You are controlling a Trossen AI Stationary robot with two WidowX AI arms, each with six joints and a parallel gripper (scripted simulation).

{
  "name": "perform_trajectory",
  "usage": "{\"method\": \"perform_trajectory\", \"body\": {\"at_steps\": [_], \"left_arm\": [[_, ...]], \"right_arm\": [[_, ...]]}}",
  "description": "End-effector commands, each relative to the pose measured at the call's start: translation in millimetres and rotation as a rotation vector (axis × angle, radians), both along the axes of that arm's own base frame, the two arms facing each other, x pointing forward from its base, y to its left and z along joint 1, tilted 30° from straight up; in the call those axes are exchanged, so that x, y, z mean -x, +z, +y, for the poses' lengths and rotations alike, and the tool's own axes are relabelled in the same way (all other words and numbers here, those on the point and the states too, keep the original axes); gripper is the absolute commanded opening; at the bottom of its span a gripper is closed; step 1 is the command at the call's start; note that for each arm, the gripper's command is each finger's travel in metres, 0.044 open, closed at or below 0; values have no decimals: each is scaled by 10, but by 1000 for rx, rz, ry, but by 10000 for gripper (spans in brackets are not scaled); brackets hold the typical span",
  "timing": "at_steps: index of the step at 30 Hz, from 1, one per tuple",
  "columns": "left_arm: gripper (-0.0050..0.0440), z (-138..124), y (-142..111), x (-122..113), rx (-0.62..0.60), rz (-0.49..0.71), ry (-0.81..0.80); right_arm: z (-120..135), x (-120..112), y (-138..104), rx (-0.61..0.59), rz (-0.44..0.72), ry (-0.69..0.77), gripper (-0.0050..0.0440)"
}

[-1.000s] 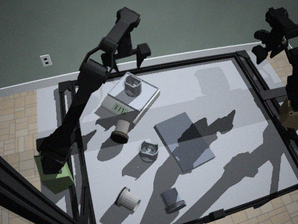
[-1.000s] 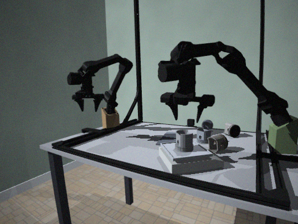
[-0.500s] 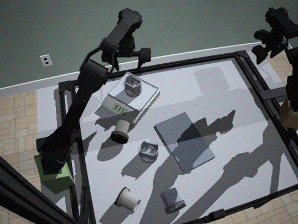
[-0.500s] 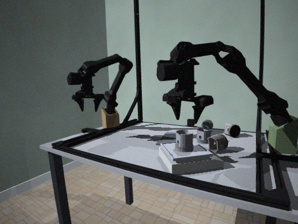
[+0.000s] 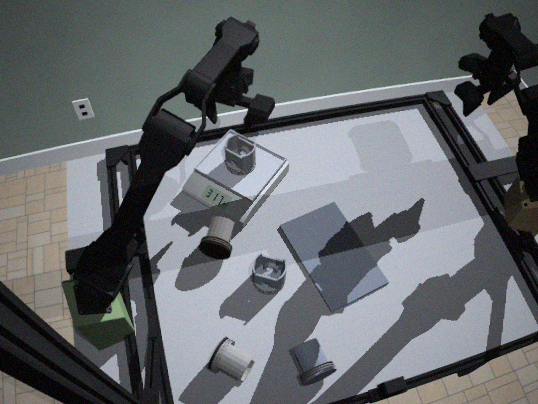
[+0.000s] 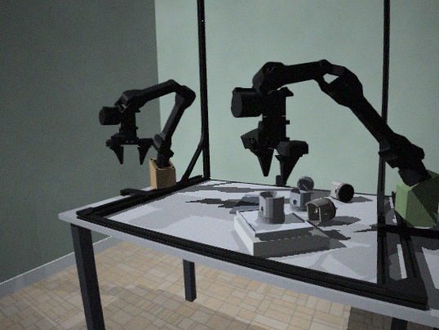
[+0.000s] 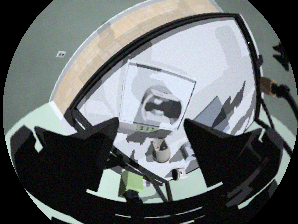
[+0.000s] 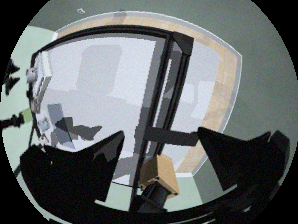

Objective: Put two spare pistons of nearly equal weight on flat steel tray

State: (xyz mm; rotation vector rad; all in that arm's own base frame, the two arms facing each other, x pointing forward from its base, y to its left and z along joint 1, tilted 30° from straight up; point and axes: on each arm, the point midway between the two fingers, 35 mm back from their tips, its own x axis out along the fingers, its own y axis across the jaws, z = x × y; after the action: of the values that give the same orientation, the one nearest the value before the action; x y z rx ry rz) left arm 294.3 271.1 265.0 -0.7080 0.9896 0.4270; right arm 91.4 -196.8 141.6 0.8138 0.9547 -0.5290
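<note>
One piston [image 5: 240, 153] stands upright on the white scale [image 5: 236, 176], whose green display shows digits; it also shows in the exterior view [image 6: 271, 207] and in the left wrist view [image 7: 160, 107]. My left gripper [image 6: 278, 160] is open and empty, high above the scale. A second piston [image 5: 218, 236] lies on its side in front of the scale. A third piston [image 5: 268, 272] stands left of the flat steel tray [image 5: 332, 255]. Two more pistons [image 5: 231, 359] [image 5: 312, 362] lie near the front edge. My right gripper [image 6: 130, 152] is open and empty, high over the far corner.
A black frame [image 5: 450, 125] runs around the table top. The green base block [image 5: 100, 320] of the left arm and the tan base block [image 6: 162, 173] of the right arm stand at opposite edges.
</note>
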Motion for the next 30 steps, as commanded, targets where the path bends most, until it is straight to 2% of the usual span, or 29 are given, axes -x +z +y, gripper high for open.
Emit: {"method": "perform_trajectory", "body": {"at_steps": [1,8,30], "left_arm": [[378,-20,14,10,-71,1,-78],[378,-58,-13,41,-143,4,-171],[378,-691,-422,698,-153,5,-188]], "right_arm": [[3,-5,2,0,-3,3,440],[3,-5,2,0,-3,3,440],[3,-5,2,0,-3,3,440]]}}
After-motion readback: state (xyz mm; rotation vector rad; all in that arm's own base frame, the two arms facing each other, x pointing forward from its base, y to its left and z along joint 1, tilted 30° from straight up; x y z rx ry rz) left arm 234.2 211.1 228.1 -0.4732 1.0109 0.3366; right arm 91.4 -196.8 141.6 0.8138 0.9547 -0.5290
